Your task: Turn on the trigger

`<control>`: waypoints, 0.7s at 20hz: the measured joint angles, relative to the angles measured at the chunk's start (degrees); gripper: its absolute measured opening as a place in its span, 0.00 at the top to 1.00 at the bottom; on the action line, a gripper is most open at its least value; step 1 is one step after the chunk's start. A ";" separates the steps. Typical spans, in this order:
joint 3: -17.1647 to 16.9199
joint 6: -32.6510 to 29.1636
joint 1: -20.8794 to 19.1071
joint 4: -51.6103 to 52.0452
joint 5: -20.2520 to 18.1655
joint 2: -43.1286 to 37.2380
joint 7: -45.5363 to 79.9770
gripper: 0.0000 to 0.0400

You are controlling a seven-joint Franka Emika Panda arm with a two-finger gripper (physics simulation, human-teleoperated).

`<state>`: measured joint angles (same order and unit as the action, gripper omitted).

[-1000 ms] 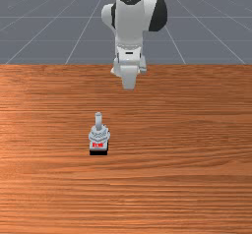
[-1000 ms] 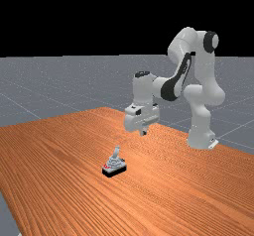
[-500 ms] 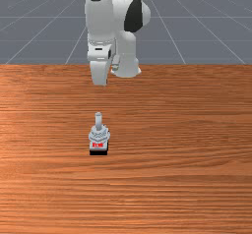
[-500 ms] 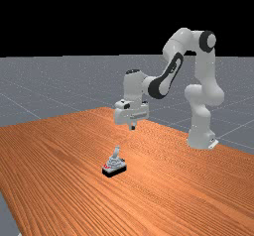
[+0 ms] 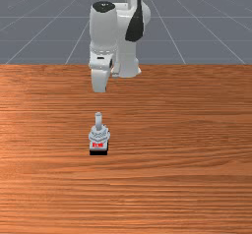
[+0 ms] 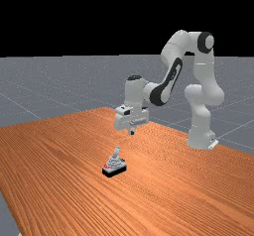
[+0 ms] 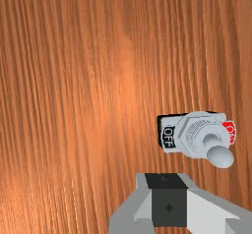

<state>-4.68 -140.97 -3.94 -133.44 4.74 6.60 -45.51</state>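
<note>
Arm (image 6: 173,51) bent at elbow, reaching out; claw (image 6: 132,131) raised in air, pointing down, perhaps slightly tilted.

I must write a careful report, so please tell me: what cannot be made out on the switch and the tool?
- Front and far views: lettering on the red label, too small.
- Wrist view: part of the black base, hidden by the grey body.
- Wrist view: rear of the tool, cut off by the bottom edge.

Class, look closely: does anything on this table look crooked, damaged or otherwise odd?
Nothing stands out. The toggle switch sits flat on the table, with no visible damage. Its lever seems tilted away from the red label, but that is ordinary for such a switch. The claw hovers apart from it.
</note>
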 joint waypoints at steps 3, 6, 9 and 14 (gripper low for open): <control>0.44 0.02 0.92 -0.31 1.45 -0.24 2.66 1.00; 1.34 -0.05 0.99 -0.48 -2.21 -0.36 -0.99 1.00; 1.81 0.06 0.96 -0.39 -5.07 -0.16 -2.22 1.00; 2.52 -1.51 -0.07 -0.46 -9.36 1.75 -6.09 1.00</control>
<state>-2.16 -142.48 -4.01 -133.90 -4.62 8.35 -51.60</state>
